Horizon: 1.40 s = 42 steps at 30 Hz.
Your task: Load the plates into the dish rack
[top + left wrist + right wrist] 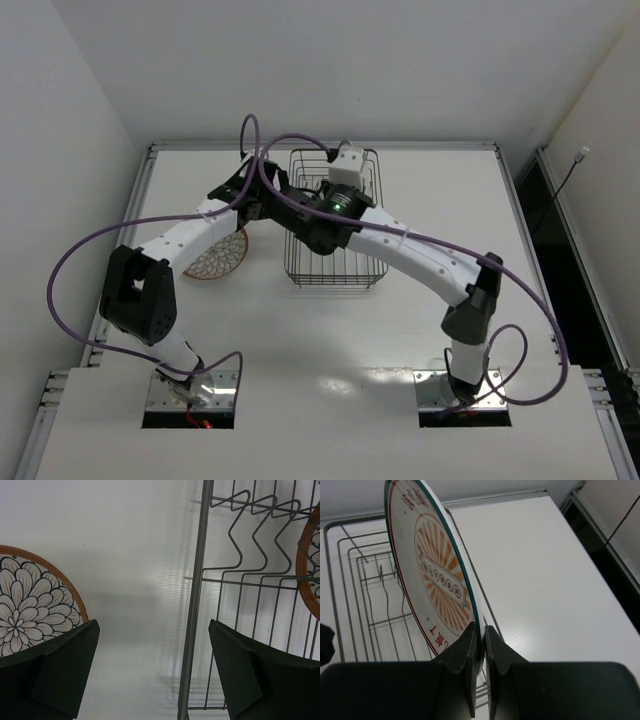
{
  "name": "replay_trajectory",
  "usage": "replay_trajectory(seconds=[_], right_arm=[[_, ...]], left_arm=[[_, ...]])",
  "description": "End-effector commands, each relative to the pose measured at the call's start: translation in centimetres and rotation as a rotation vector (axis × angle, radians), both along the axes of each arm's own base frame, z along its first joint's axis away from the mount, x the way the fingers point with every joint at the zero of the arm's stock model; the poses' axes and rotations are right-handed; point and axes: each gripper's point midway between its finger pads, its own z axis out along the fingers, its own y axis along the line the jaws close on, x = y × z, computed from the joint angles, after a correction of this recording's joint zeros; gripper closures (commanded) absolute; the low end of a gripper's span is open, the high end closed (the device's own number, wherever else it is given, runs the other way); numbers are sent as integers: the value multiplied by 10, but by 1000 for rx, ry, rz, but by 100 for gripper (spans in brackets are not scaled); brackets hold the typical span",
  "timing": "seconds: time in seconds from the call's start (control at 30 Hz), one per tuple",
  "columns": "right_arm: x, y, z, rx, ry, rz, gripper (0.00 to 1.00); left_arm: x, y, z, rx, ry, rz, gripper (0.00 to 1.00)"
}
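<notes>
Sunburst plate (437,575) on edge, a little tilted, over the dish rack (195,605), its lower rim clamped by the right gripper (480,645), petal plate (30,605) flat on the table (420,330) left of the rack, left gripper (152,625) empty, jaws wide apart, just beside the rack's left wall.

This looks like a robotics lab or test cell, not a home. Bare white walls (350,60) close in a plain white desk (430,340) edged with aluminium rails (140,190). Two white-and-black robot arms, the left arm (140,290) and the right arm (430,262), are bolted at its near edge, trailing loose purple cables (54,285). A thin black lead (570,175) hangs on the right wall. The only household things are a wire dish rack (196,590), two flower-patterned plates (222,258) and a sunburst plate (435,575).
</notes>
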Motion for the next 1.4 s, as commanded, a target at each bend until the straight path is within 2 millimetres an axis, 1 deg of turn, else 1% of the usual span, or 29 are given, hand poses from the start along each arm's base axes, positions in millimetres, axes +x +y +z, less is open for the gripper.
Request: replay_trajectory(seconds=[0.0,0.03,0.1,0.13,0.17,0.2,0.23,0.3,0.33,0.37,0.4,0.43,0.53,0.57,0.63,0.67,0.73,0.77,0.83,0.9,1.0,1.03,1.1,1.13,1.2,1.23,1.27,1.3,1.37], right_arm=[[24,-15,35,-146,-98,-71,100],[28,-9,35,-151,-106,-73,100],[42,-8,30,-172,-97,-90,100],[49,1,24,-197,-89,-76,100],[55,0,22,-205,-87,-84,100],[61,-2,17,-258,-59,-83,100],[67,0,17,-230,-79,-93,100],[75,1,9,-272,-55,-94,100],[83,3,2,-278,-53,-103,100],[87,0,1,-292,-52,-117,100],[89,2,-2,-331,-31,-107,100],[96,10,-8,-324,-40,-105,100],[106,15,-14,-362,-29,-110,100],[108,17,-24,-391,-9,-105,100],[112,22,-28,-394,-8,-104,100],[115,26,-35,-403,-2,-103,100],[119,24,-43,-417,11,-109,100],[119,24,-40,-410,5,-110,100],[122,27,-52,-431,21,-107,100],[124,23,-52,-439,17,-128,100],[121,17,-45,-463,-8,-171,100],[120,16,-42,-487,-3,-178,100],[117,11,-35,-511,-22,-217,100],[117,11,-38,-520,-16,-215,100],[109,8,-32,-511,-31,-216,100],[108,6,-29,-498,-39,-219,100],[106,4,-26,-486,-47,-221,100],[105,3,-22,-472,-56,-224,100],[98,2,-10,-444,-76,-219,100]], left_arm=[[5,0,11,-13,-28,11,11],[5,0,11,-13,-28,11,11],[5,0,11,-13,-28,11,11],[5,0,11,-13,-28,11,11],[5,0,11,-13,-28,11,11],[5,0,11,-13,-28,11,11],[5,2,11,-7,-31,18,11],[5,2,11,-7,-31,18,11],[5,2,11,-7,-31,18,11],[5,2,11,-7,-31,18,11],[5,2,11,-7,-31,18,11],[5,2,11,-7,-31,18,11],[5,2,11,-7,-31,18,11],[5,2,11,-7,-31,18,11],[4,2,9,-3,-23,18,11],[4,4,10,3,-25,24,11],[4,4,10,3,-25,24,11],[4,4,10,3,-25,24,11],[4,4,10,3,-25,24,11],[4,4,10,3,-25,24,11],[3,7,8,15,-19,33,11],[3,13,8,34,-21,64,11],[4,21,15,52,-41,102,11],[5,25,16,59,-50,131,11],[4,45,22,119,-77,232,11],[3,51,22,138,-78,259,11],[3,56,24,151,-89,287,7],[0,62,21,179,-83,305,6],[-1,74,28,214,-107,356,3]])
